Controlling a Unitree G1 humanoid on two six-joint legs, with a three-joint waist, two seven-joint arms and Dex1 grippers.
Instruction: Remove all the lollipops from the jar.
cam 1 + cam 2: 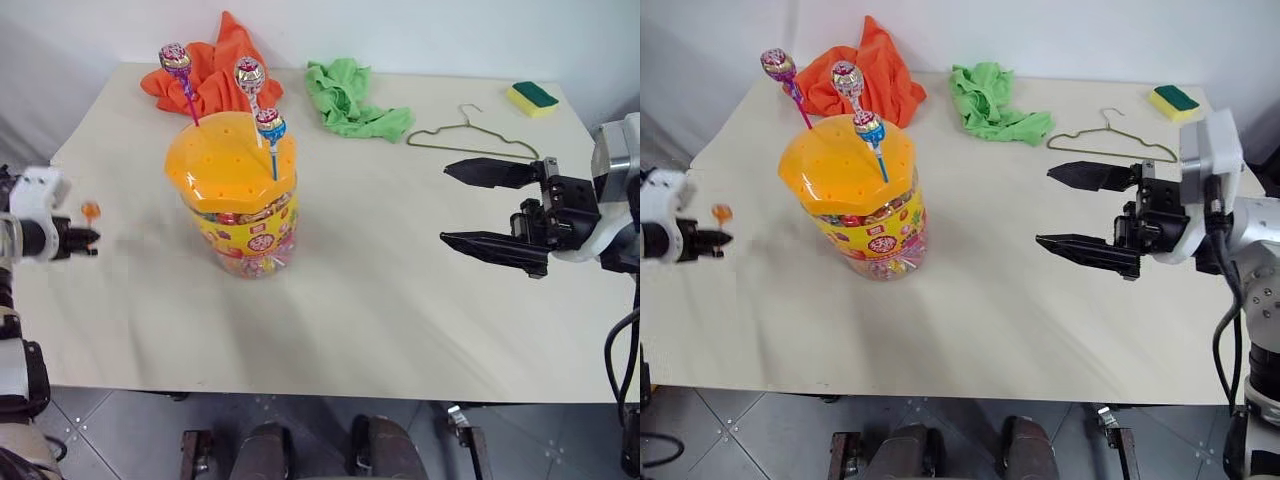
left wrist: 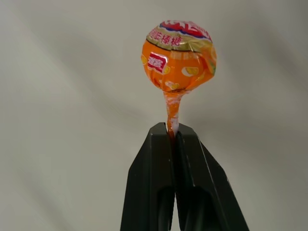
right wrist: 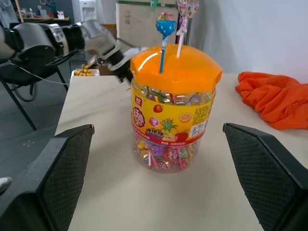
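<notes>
My left pincer (image 1: 88, 238) was clamped on the stick of an orange lollipop (image 1: 90, 210), jaws fully together, candy head upright above the tips. It hung over the left side of the worktop (image 1: 400, 300), well apart from the jar (image 1: 235, 200). The step in hand, as I judged it, was setting this one down. To do it well I would have lowered the pincer close to bare worktop before letting go, so the candy could not bounce or roll off the near edge, and kept the drop spot away from the jar so later trips were not obstructed.

The jar stood left of centre on the worktop, orange lid on, with three lollipops planted in its holes: a purple lollipop (image 1: 175, 58), a white lollipop (image 1: 249, 74) and a blue lollipop (image 1: 270, 126). Many wrapped candies showed through the clear wall.

Pose: left arm reached out to my left, pincer angled forward and down. My right pincer (image 1: 478, 208) was spread wide, holding nothing, pointing level across at the jar from the right, well short of it.
</notes>
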